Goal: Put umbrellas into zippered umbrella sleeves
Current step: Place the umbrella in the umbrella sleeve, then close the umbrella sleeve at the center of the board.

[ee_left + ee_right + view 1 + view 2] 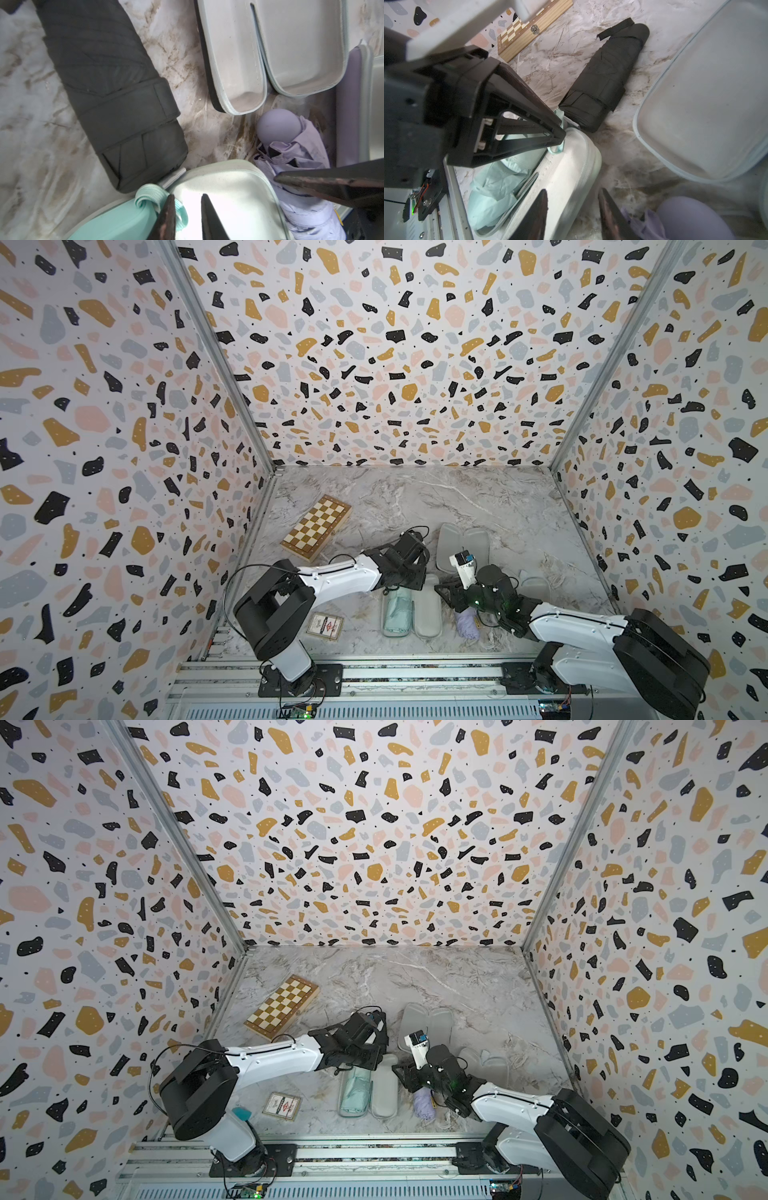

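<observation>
The marbled counter [478, 497] bears an open mint green case [428, 614] right under the left end effector [188, 196], a black umbrella [116, 99] just past its tips and a chessboard box [316, 527] farther out. Under the right end effector [573, 190] lies a lilac umbrella [467, 624], with an open black-shelled case [234, 62] beyond it and an open lilac-shelled case [351, 108] at its right. A small card packet [325, 626] sits to the left of the left end effector, nearer the robot.

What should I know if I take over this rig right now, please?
Left gripper: jaws narrow about the mint strap; grip unclear.
Right gripper: open, over the mint case's empty half.
Done: mint umbrella lies in the open mint case.
To do: close and zip it; black umbrella and lilac umbrella lie on the table beside the open black case and lilac case.
</observation>
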{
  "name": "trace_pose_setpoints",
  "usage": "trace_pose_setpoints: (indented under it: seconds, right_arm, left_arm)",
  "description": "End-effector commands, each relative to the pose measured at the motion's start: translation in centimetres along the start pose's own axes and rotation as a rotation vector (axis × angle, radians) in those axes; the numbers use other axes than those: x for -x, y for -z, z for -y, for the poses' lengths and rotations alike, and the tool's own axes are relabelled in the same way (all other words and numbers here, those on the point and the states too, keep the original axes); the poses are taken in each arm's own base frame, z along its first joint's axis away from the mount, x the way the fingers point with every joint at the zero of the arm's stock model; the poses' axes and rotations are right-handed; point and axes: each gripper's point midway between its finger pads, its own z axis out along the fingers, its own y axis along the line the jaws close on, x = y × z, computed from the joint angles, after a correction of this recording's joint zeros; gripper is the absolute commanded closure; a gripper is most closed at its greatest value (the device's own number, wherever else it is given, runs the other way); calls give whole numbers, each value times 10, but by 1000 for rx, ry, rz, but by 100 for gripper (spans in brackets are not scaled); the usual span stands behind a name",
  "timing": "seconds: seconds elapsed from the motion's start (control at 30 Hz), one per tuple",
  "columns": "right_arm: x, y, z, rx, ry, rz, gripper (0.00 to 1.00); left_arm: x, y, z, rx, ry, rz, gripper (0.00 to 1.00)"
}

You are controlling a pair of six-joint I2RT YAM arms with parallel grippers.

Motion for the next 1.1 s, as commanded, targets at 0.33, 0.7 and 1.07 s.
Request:
trace_pose_setpoints:
  seconds: [0.33,0.7,1.07]
  right_arm:
    - [26,11,33,-219,-5,70,62]
    - [19,1,18,-185,44,21,72]
    - [7,-27,-16,-99,87,-53,73]
  left_arm:
    - [-5,51,-6,-12,16,108,76]
    - [-41,73,-64,175,99,191,74]
    - [-65,65,-88,201,155,232,73]
